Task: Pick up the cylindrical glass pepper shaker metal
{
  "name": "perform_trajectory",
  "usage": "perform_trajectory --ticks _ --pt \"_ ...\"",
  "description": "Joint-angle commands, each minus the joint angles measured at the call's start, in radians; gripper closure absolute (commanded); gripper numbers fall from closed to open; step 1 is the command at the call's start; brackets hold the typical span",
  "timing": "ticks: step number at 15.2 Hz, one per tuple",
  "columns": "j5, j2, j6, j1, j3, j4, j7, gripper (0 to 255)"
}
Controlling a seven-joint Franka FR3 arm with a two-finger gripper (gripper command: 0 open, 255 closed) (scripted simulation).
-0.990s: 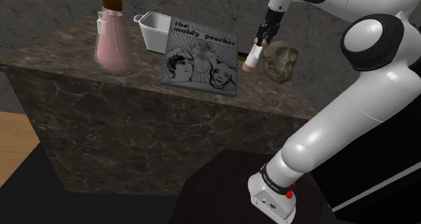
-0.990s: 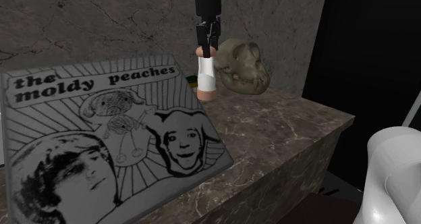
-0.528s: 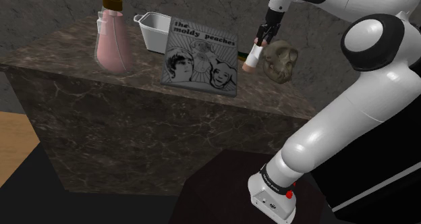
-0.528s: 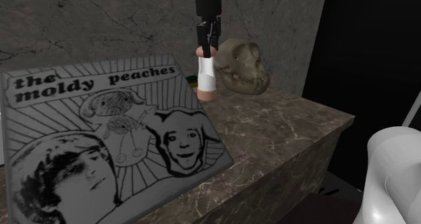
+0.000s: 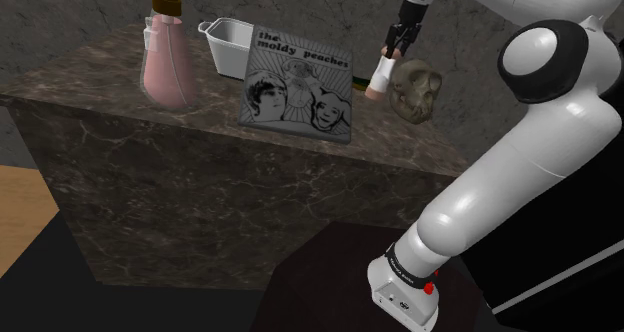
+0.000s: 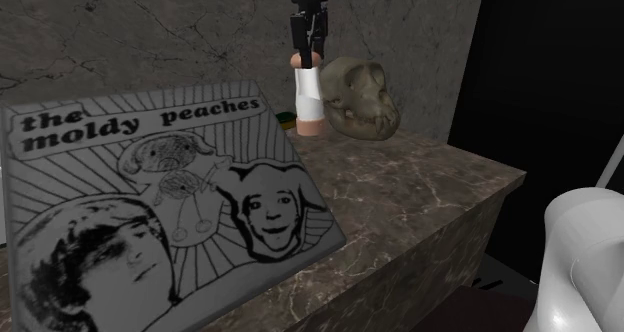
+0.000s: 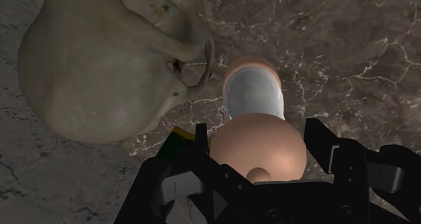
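Observation:
The pepper shaker (image 6: 309, 98) is a small cylinder with a white middle and pinkish-tan top and base. My black gripper (image 6: 306, 48) is shut on its top, and the shaker hangs a little above the dark marble counter (image 6: 420, 195). In the shoulder view the shaker (image 5: 380, 77) hangs under the gripper (image 5: 393, 46), just left of a skull figure (image 5: 415, 90). In the wrist view the rounded cap (image 7: 257, 150) sits clasped between the fingers, with the shaker's body (image 7: 251, 94) below it over the marble.
An olive skull figure (image 6: 362, 97) stands close beside the shaker. A record sleeve (image 5: 298, 82) leans on the counter, with a white tub (image 5: 227, 42) behind it and a pink soap dispenser (image 5: 166, 60) at the far end. A stone wall (image 6: 150, 30) backs the counter.
The gripper has risen with the shaker in it; the shaker's base has come up off the counter. Nothing else has moved.

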Motion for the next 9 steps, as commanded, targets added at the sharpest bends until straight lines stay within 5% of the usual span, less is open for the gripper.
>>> perform_trajectory --ticks 1,9 --pt "0.004 0.010 -0.027 0.000 -0.001 0.037 -0.006 255" --pt "0.022 0.056 -0.120 -0.005 -0.008 0.174 -0.031 255"
